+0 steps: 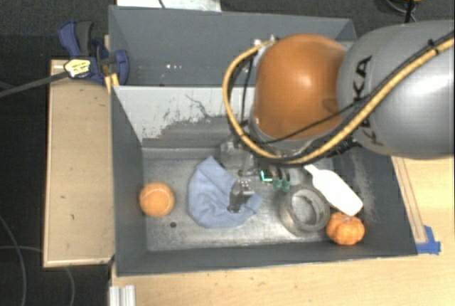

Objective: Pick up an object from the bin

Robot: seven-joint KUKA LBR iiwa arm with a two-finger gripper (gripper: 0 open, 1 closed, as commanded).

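Orange wrist cover (298,87) looms nearest us. Below it our claw (242,199) meets the crumpled blue cloth (210,194), which spreads from directly beneath the claw away from the arm. Whether the claw is open or gripping, we cannot tell.

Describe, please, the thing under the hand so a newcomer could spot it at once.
In the grey metal bin, look at the middle of the floor, beneath the hand. A crumpled pale blue cloth lies there. It alone is soft and blue; the orange ball and grey tape ring on either side are round.
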